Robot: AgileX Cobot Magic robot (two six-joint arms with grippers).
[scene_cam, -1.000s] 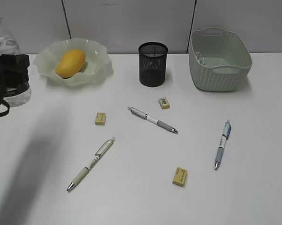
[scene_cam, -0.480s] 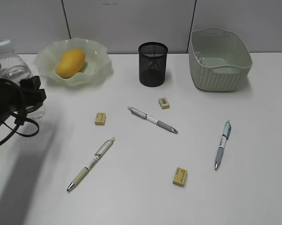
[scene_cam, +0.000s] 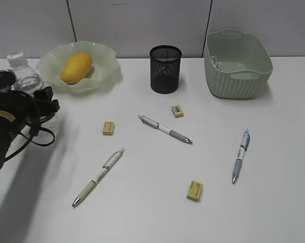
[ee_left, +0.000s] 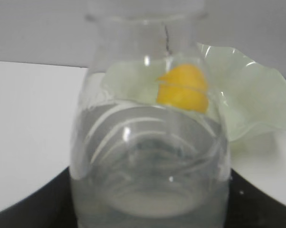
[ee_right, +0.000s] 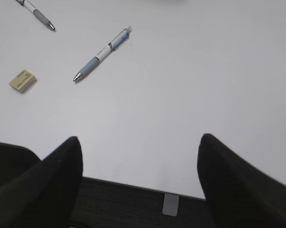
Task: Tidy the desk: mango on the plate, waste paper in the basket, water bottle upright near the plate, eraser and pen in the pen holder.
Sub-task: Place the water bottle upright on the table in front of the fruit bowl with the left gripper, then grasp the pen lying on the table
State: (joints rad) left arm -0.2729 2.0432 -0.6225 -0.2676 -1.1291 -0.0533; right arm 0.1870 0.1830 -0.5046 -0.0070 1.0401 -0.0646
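My left gripper [scene_cam: 41, 104] is shut on the clear water bottle [scene_cam: 27, 77], which stands upright with its white cap up, just left of the wavy pale green plate [scene_cam: 104, 61]. The bottle's base is hidden by the gripper. The bottle [ee_left: 147, 142] fills the left wrist view between the jaws [ee_left: 147, 204]. The yellow mango [scene_cam: 75, 68] lies on the plate and shows through the bottle [ee_left: 183, 88]. The black mesh pen holder [scene_cam: 165, 69] stands mid-back. Three pens [scene_cam: 98, 176], [scene_cam: 165, 129], [scene_cam: 240, 155] and three erasers [scene_cam: 109, 128], [scene_cam: 178, 111], [scene_cam: 195, 191] lie on the desk. My right gripper [ee_right: 140, 156] is open and empty.
The pale green woven basket [scene_cam: 237, 76] stands at the back right; something whitish lies inside it, hard to identify. The right wrist view shows the blue pen [ee_right: 102, 54], an eraser [ee_right: 23, 80] and the desk's front edge [ee_right: 133, 185] under the jaws.
My left gripper has carried the bottle rightward and lower, from the left edge to beside the plate. The cap now shows in view. Nothing else has moved.
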